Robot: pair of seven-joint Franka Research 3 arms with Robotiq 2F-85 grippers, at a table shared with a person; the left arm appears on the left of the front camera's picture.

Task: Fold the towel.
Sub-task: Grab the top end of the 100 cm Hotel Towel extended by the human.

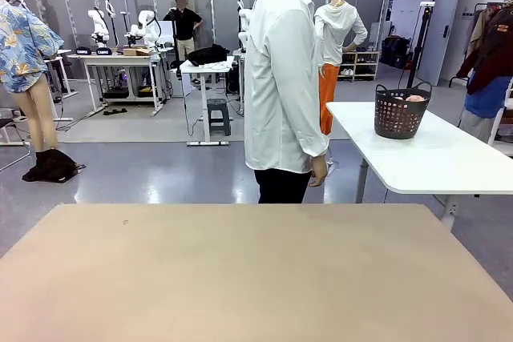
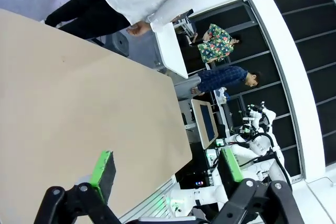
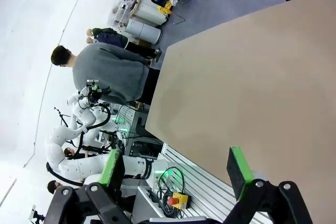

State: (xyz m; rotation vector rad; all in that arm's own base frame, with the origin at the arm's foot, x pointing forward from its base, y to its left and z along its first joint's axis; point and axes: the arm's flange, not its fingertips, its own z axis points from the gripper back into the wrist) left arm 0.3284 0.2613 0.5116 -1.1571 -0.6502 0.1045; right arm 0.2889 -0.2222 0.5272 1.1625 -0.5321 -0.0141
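Left claw and right claw stood wide open, empty; the towel, upper right in a basket, looked soft and limp. Its corners would suit pinching.

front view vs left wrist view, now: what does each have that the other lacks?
Front: a dark perforated plastic basket on a white side table, salmon-pink cloth inside. Left wrist: the left gripper, its black green-padded fingers open, holding nothing, and a dark flat cloth on another table. Both: the tan tabletop and the person in a white shirt at its far side.
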